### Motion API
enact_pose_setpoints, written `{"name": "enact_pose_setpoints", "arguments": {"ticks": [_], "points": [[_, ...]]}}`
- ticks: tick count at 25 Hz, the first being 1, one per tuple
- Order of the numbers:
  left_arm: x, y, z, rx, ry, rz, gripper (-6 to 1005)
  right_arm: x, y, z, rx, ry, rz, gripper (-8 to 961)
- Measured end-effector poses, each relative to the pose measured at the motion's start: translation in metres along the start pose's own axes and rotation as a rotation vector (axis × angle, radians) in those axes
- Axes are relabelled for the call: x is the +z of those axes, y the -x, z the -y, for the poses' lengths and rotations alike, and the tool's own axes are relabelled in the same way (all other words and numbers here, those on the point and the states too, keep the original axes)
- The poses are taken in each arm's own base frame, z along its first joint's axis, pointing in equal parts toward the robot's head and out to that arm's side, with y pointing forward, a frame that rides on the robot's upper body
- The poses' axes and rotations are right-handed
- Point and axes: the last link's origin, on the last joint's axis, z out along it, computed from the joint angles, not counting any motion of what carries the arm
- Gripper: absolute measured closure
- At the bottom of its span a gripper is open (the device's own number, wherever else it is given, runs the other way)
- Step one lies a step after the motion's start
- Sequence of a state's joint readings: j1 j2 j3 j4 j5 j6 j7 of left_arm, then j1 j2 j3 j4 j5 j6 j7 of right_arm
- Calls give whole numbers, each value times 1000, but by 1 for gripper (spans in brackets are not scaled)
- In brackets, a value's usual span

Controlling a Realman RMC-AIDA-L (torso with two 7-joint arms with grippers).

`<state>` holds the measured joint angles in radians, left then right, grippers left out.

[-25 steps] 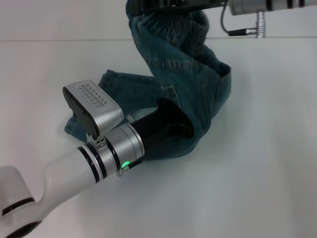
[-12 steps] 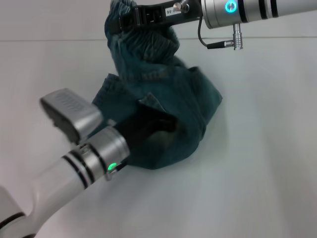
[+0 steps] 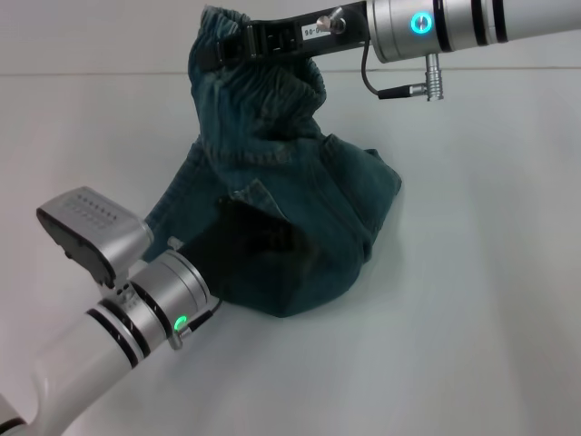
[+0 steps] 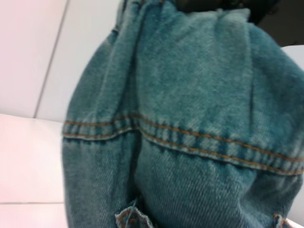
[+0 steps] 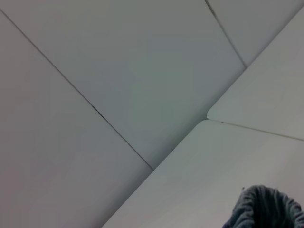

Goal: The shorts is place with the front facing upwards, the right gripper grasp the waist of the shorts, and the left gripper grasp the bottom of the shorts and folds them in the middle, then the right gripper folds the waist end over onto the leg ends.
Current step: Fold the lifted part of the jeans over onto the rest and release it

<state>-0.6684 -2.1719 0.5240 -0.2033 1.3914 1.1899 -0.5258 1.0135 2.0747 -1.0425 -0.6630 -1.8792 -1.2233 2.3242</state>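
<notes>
Black right gripper [image 3: 220,47], labelled, pinches the waist [image 3: 250,68] of the denim shorts [image 3: 290,218], holding that gathered end up above the white table [image 3: 481,272]. Rest of the shorts hangs down into a crumpled heap on the table. Left gripper [image 3: 250,245] is buried in the heap's near side, fabric hiding its fingers, so can't tell its grip; hems not visible.

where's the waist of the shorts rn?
Head view, top centre: the waist of the shorts is lifted off the table, held by the right gripper, above the bunched denim the left gripper reaches into.
</notes>
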Motion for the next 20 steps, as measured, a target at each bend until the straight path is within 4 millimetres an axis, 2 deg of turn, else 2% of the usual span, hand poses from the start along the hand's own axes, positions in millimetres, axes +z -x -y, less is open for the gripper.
{"name": "enact_pose_setpoints", "arguments": {"ticks": [10, 20], "points": [[-1, 0, -30, 13, 198, 3, 958, -8, 2, 3, 4, -4, 14, 859], [-23, 12, -16, -43, 124, 16, 951, -15, -1, 6, 10, -8, 17, 858]]}}
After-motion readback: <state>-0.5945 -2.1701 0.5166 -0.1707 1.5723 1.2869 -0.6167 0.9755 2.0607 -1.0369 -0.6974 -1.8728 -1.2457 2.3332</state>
